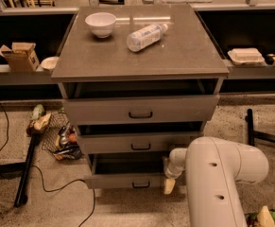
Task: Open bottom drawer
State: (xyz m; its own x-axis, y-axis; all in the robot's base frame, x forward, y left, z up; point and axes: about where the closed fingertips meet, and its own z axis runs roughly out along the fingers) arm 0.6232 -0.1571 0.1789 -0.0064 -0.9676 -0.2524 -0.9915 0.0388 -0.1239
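The grey cabinet (139, 63) has three drawers, all pulled out a little. The bottom drawer (127, 179) is the narrowest, with a small dark handle (141, 185); it stands out furthest, and its dark inside shows above the front. My gripper (168, 181) is at the drawer's right end, low beside the front, at the tip of my white arm (219, 178). A pale fingertip (169, 186) points down next to the drawer's right corner.
A white bowl (101, 23) and a lying plastic bottle (145, 36) are on the cabinet top. A wire basket of litter (61, 137), a black cable and a dark bar (26, 167) lie on the floor at left. A cardboard box (20, 56) sits on the left shelf.
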